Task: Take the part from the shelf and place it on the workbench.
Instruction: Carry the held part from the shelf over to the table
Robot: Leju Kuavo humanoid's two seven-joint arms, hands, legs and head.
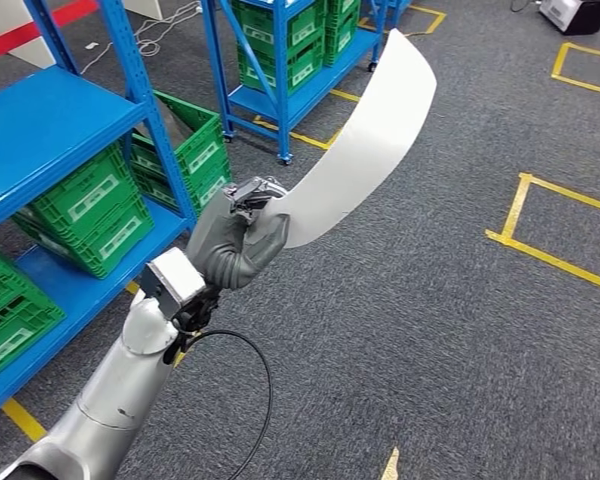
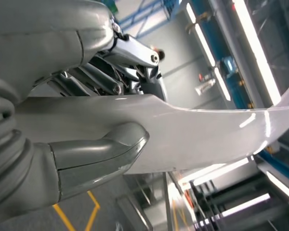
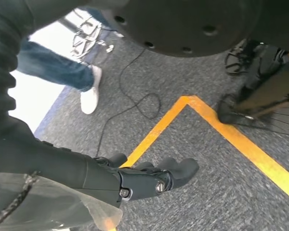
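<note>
Gripped at one end by the left hand (image 1: 236,240), the long white part (image 1: 365,140) at frame centre may swing and slip.

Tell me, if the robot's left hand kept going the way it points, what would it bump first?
Probably nothing soon: the left hand, holding the white curved part, aims up-right over open grey carpet. The far blue shelf sits off to the side; depth is unclear.
</note>
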